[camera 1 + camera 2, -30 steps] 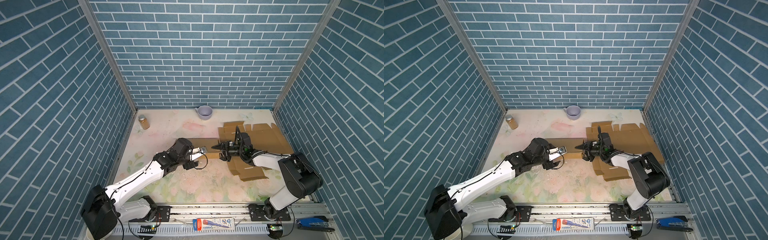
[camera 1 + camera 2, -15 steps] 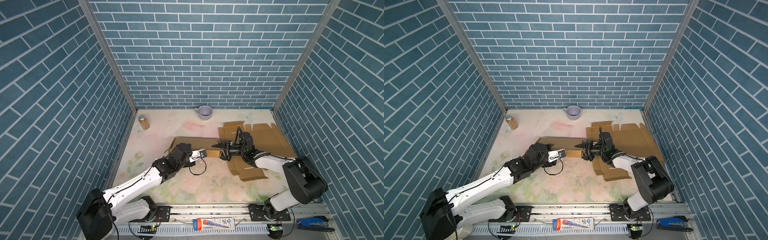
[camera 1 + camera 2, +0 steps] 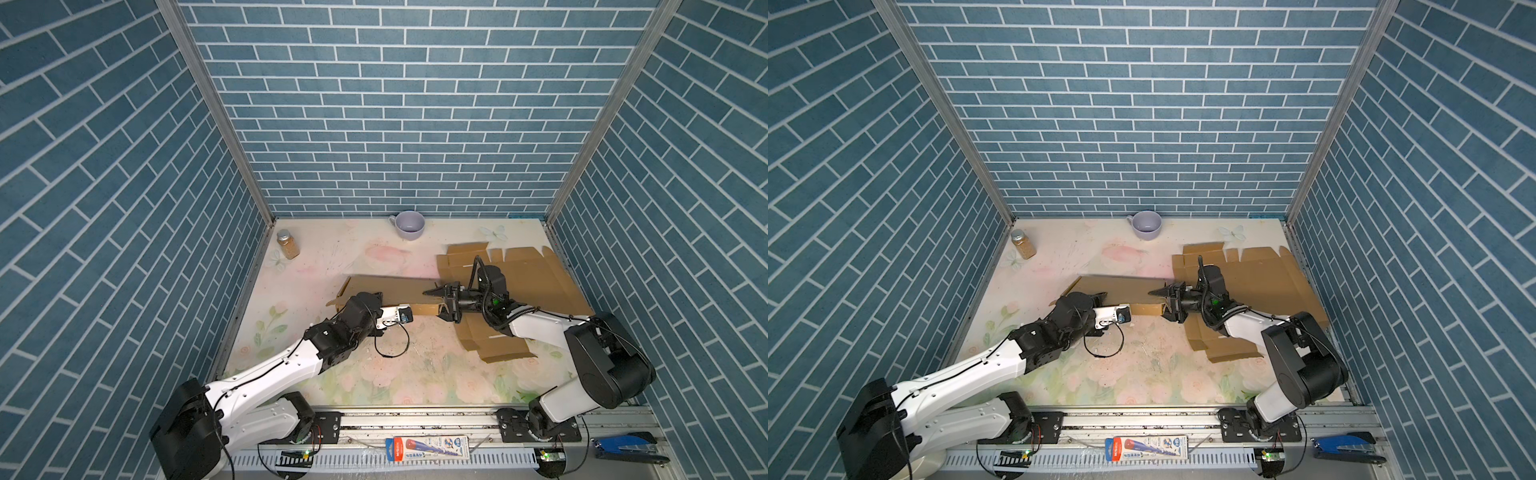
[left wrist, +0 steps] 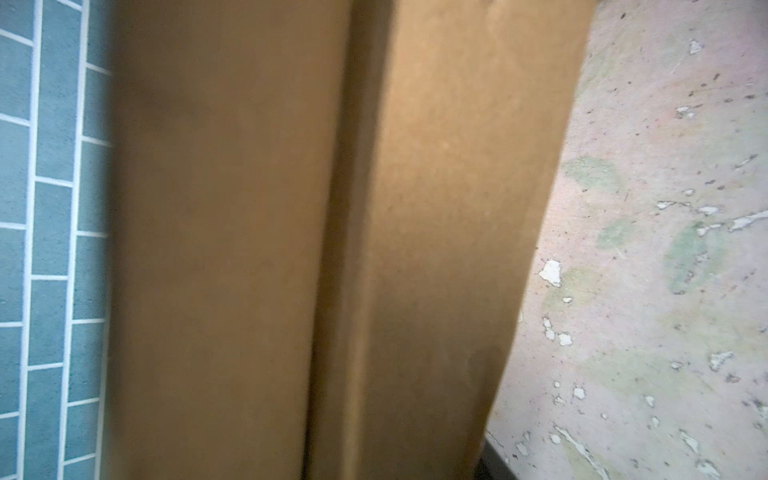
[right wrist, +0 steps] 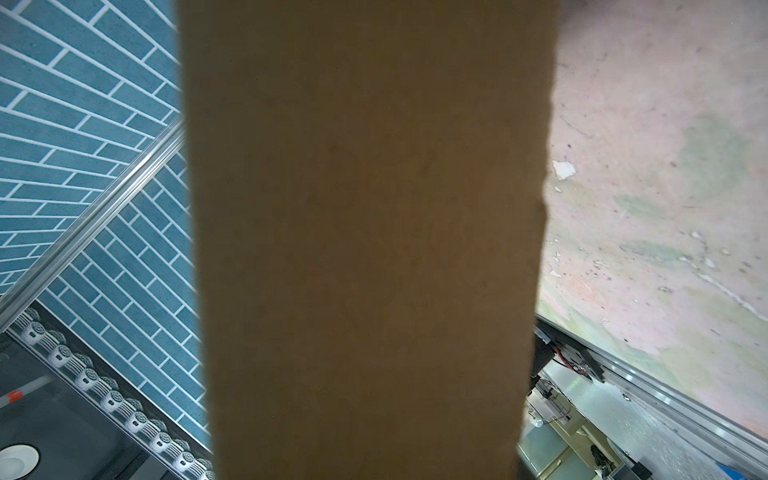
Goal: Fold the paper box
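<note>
The paper box [image 3: 536, 282] [image 3: 1266, 278] is the long, narrow brown cardboard box between my grippers. A separate flat cardboard sheet lies on the right of the table. My right gripper [image 3: 436, 305] [image 3: 1162, 306] straddles the box's right end, one finger above and one in front, shut on it. My left gripper [image 3: 374, 296] [image 3: 1100, 296] is at the box's left end, its jaws hidden under the wrist. Cardboard [image 4: 436, 208] fills the left wrist view and hides the fingers. In the right wrist view too, cardboard [image 5: 365, 208] covers them.
A lavender mug [image 3: 409, 224] stands at the back wall and a spice jar [image 3: 287, 244] at the back left. Blue brick walls close three sides. On the front rail lie a tube package [image 3: 428, 446] and a blue stapler [image 3: 627, 446].
My left arm has drawn slightly back, uncovering the left end of the box. The right gripper has stayed on the box's right end.
</note>
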